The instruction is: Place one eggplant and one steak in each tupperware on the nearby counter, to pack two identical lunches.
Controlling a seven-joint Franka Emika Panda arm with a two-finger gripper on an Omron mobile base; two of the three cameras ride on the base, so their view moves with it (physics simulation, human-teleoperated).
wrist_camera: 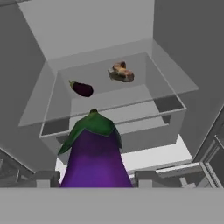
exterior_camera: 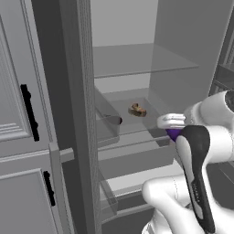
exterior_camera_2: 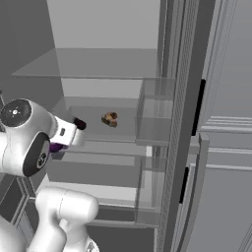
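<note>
My gripper (wrist_camera: 97,178) is shut on a glossy purple eggplant (wrist_camera: 95,153) with a green cap, held just in front of an open fridge. A sliver of that eggplant's purple (exterior_camera: 173,134) shows under the white hand in the left base view, and another sliver (exterior_camera_2: 55,146) in the right base view. Inside the fridge, a glass shelf above a clear drawer (wrist_camera: 175,94) holds a second, small dark eggplant (wrist_camera: 82,89) on its left. A brownish steak (wrist_camera: 121,72) (exterior_camera: 137,110) (exterior_camera_2: 110,119) lies on its right. The tupperware and the counter are out of view.
The open fridge door (exterior_camera: 68,114) stands edge-on to the left of the arm, with clear door bins (exterior_camera: 107,130). Glass shelves (exterior_camera: 137,59) span the fridge above the drawer. Grey cabinet doors with black handles (exterior_camera: 29,112) flank the fridge.
</note>
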